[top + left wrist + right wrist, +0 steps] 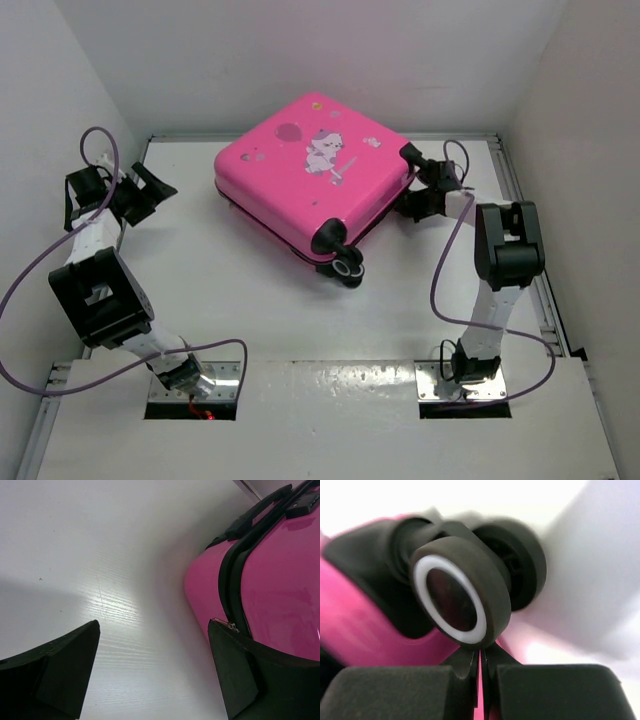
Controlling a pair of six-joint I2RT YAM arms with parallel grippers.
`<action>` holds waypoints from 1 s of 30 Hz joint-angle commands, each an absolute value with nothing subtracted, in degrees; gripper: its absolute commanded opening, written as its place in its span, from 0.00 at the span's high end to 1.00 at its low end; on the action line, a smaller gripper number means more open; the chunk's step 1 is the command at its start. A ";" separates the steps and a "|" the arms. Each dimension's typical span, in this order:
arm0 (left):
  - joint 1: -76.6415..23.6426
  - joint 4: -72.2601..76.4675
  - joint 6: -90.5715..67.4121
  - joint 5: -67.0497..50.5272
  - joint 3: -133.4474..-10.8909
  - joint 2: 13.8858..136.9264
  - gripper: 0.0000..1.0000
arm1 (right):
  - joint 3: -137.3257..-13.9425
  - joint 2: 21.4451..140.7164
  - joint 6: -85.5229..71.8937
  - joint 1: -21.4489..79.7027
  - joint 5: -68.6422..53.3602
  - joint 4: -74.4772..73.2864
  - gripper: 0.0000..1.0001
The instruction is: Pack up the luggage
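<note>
The luggage [305, 170], a pink hard-shell suitcase with a white cartoon print, lies closed and flat at the back middle of the table. Two of its black wheels [347, 268] stick out at the near corner. My left gripper [152, 190] hovers open at the far left, well apart from the case. In the left wrist view that gripper [152, 625] holds nothing, and the pink shell [285, 585] with its black zipper trim [234, 575] lies to the right. My right gripper [408, 205] is shut against the case's right side. Just below a wheel [462, 597] is the right gripper [481, 655].
White walls close in the table [230, 300] on the left, back and right. A metal rail [530, 230] runs along the right edge. Purple cables loop beside both arms. The case's black handle [257, 510] lies along its far edge.
</note>
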State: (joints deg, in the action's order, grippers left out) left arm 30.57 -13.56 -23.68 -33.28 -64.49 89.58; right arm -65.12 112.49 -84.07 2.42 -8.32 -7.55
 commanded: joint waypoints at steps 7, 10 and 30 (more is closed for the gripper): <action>24.09 -18.97 -15.31 -32.53 -76.80 97.79 0.13 | -79.62 118.22 -68.76 -9.92 6.24 -3.52 1.00; 19.35 -19.69 -14.77 -31.82 -84.36 103.08 0.15 | -81.21 117.16 -62.59 -13.62 5.28 -4.83 1.00; 3.69 -23.03 -15.22 -35.85 -121.46 143.08 0.25 | -81.02 95.80 -24.18 -16.09 -26.28 -27.33 0.64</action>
State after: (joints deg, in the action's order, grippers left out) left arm 5.48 -21.12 -18.22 -35.42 -120.73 139.79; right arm -77.49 97.01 -30.68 -17.15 -26.17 -22.37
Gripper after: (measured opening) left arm 0.769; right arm 0.362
